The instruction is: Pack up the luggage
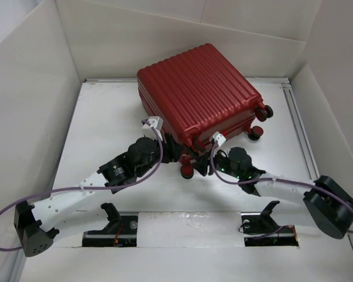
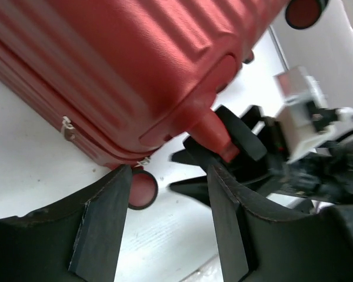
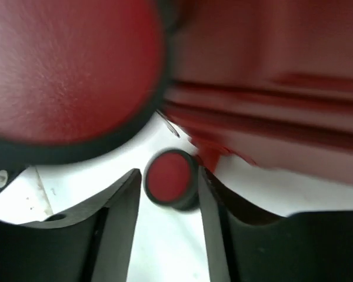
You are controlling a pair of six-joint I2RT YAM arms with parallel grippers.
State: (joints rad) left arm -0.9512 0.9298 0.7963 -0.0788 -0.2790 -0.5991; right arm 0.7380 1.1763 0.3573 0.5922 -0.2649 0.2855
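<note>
The dark-red ribbed luggage [image 1: 197, 94] lies flat and closed at the back middle of the table, its black wheels toward the near-right side. No lining shows. My left gripper [image 1: 174, 150] is open at the suitcase's near corner, and in the left wrist view [image 2: 167, 176] its jaws stand apart below the shell [image 2: 123, 64], with a red-hubbed wheel [image 2: 142, 189] beside the left finger. My right gripper [image 1: 203, 156] is open at the same corner. In the right wrist view [image 3: 168, 197] a small wheel [image 3: 169, 176] sits between its fingertips, with a gap on the left.
White walls enclose the table on three sides. A metal rail [image 1: 300, 132] runs along the right edge. Two black holders [image 1: 112, 218] [image 1: 265, 218] stand at the near edge. A second wheel [image 3: 59, 76] looms blurred at the top left of the right wrist view.
</note>
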